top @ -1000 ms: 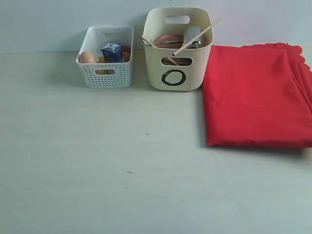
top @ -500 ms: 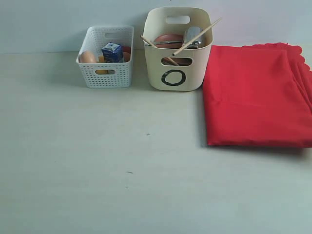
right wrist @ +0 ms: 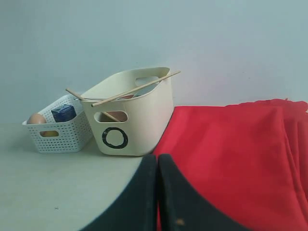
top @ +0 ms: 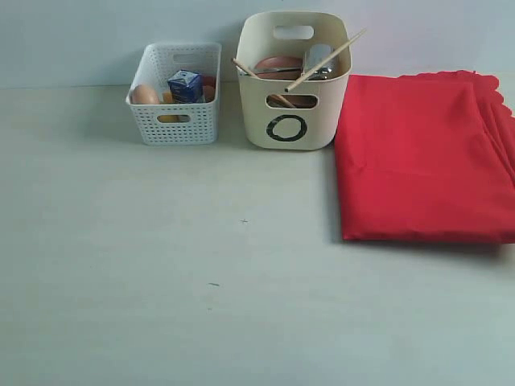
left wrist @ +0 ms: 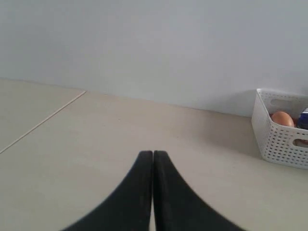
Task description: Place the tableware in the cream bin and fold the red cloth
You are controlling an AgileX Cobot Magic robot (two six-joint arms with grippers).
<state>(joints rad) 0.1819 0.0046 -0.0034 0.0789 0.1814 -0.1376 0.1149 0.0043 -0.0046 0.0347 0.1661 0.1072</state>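
We note no change across the last second. Left end effector (left wrist: 152, 159) closed, empty, well apart from the white basket (top: 174, 95). Cream bin (top: 294, 121) holds plate (top: 278, 64), cup (top: 318, 58), chopsticks (top: 326, 60). Red cloth (top: 422, 157) lies folded just beside the bin, on its right. Right end effector (right wrist: 157, 161) closed, empty. We judge the task complete.

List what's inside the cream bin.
In the bin, two chopsticks lean out over the rim, with a brown plate and a steel cup showing near the top. The wall hides anything lower down.
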